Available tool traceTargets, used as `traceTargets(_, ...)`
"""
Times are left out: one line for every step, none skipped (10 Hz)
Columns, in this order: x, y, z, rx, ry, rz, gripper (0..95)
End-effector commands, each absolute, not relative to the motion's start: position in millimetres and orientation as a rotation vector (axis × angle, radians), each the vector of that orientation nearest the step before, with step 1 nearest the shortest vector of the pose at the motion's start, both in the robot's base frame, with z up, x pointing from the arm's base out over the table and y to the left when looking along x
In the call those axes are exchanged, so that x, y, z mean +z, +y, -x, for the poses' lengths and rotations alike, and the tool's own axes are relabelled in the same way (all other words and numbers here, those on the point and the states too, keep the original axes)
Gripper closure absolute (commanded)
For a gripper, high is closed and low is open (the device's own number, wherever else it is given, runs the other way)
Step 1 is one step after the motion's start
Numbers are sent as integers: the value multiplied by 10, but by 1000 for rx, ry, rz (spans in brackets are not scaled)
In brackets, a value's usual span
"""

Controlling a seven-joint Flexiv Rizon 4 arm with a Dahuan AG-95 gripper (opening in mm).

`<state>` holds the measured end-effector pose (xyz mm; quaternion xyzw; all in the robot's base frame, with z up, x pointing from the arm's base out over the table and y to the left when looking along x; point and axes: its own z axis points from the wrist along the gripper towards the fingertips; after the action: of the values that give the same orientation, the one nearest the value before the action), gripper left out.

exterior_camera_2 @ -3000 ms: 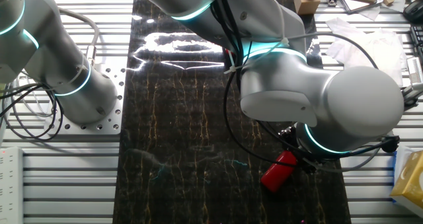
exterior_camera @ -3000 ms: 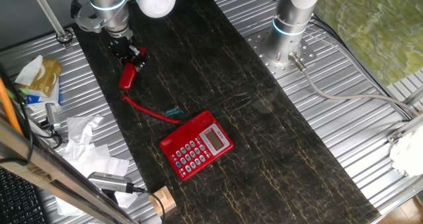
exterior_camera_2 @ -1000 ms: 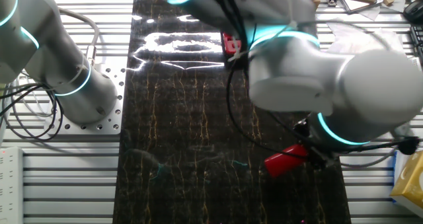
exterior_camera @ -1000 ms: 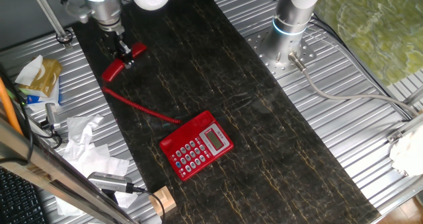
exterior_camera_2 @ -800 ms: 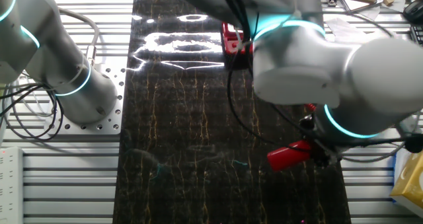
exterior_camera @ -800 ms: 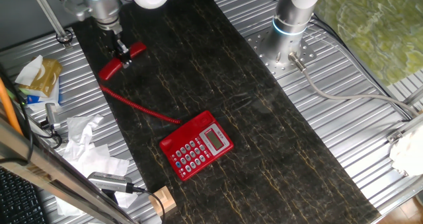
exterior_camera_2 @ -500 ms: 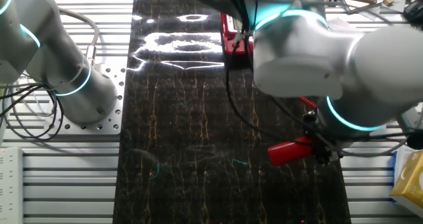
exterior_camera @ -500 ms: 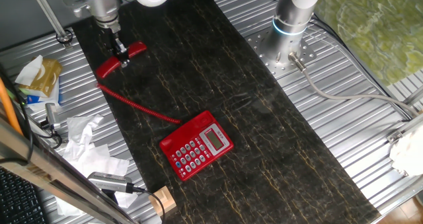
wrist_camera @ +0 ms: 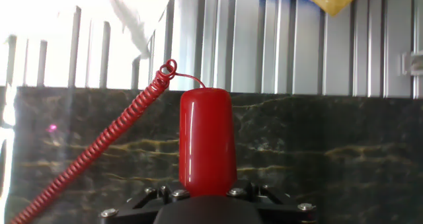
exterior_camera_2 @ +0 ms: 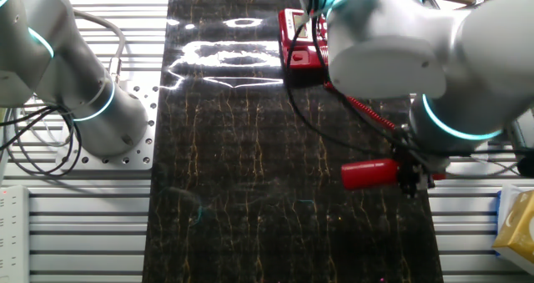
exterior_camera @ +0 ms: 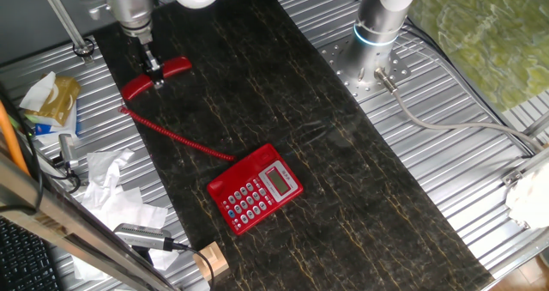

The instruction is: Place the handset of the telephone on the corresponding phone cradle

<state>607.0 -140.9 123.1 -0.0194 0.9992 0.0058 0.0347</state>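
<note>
Your phone cradle (exterior_camera: 241, 180) is sitting bare on the telephone (exterior_camera: 255, 188), nothing resting in that recessed strip. The telephone sits mid-mat on the dark marbled mat (exterior_camera: 343, 179), keypad and grey display facing up.

The handset (exterior_camera: 155, 77) is up in the air at the far left end of the mat, well apart from the base. Your gripper (exterior_camera: 152, 68) has its fingers closed around the handset's middle, and the bar hangs roughly level. In the other fixed view the handset (exterior_camera_2: 371, 174) sticks out sideways from the gripper (exterior_camera_2: 410, 176), and the hand view looks straight down the red bar (wrist_camera: 206, 142).

The coiled cord (exterior_camera: 171, 135) runs stretched out from the handset's end diagonally across the mat to the telephone's corner, so it lies right along the line between the two.

Off the mat's left edge you've got crumpled paper (exterior_camera: 110, 179), a yellow packet (exterior_camera: 53, 100) and a small wooden block (exterior_camera: 210, 260). A second arm's base (exterior_camera: 375, 46) stands on the ribbed metal table (exterior_camera: 480, 188) to the right. The mat between handset and telephone has only the cord on it.
</note>
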Motion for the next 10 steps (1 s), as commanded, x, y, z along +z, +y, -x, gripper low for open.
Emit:
traceTargets(1263,-1278,-6072,36,3070,-59,950)
traceTargets(1281,-1230,-6067,39,3068,-77,950)
traceTargets(1297,-1165,-6055,41,3064,-97,950)
traceTargets(1304,-1102,-6040,43,3059,-109,950)
traceTargets(1305,-1054,-6031,39,3056,-113,950)
traceTargets(1300,-968,-6006,37,3054,-120,950)
traceTargets(1291,-884,-5978,33,3052,-120,950)
traceTargets(1282,-807,-5951,27,3049,-113,950)
traceTargets(1274,-743,-5931,22,3049,-107,950)
traceTargets(1258,-644,-5892,21,3049,-100,950)
